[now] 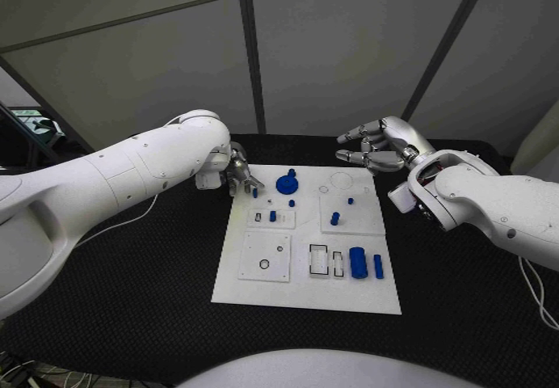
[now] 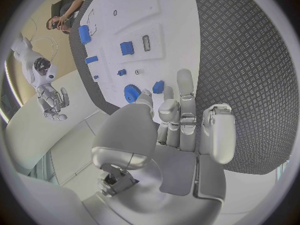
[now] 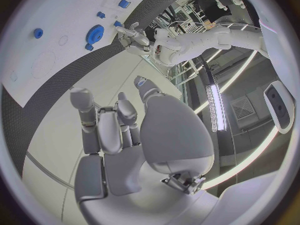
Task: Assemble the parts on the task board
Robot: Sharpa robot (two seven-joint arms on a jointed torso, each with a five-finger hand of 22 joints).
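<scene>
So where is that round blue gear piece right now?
In the head view the blue gear sits on the far part of the white task board, just beside the left hand.

Even, bright light; soft shadows; wrist views bend strongly at edges.

**Surroundings: table, backdrop, loose cables**

Black table (image 1: pixel 140 291) fills the lower and middle frame of the head view. Its surface is dark and finely textured; in the left wrist view the texture reads as a raised diamond pattern.

Pale grey wall panels (image 1: pixel 140 65) stand behind the table's far edge, across the top of the frame. An upright dark seam (image 1: pixel 252 65) splits them at upper centre. A slanted seam (image 1: pixel 437 69) runs down toward the left at upper right.

Thin white cable (image 1: pixel 123 222) lies on the table at mid left. A second white cable (image 1: pixel 538 295) hangs in loops at the right edge. Small tangle of wires (image 1: pixel 23 372) in the bottom left corner, detail too small to tell.
</scene>
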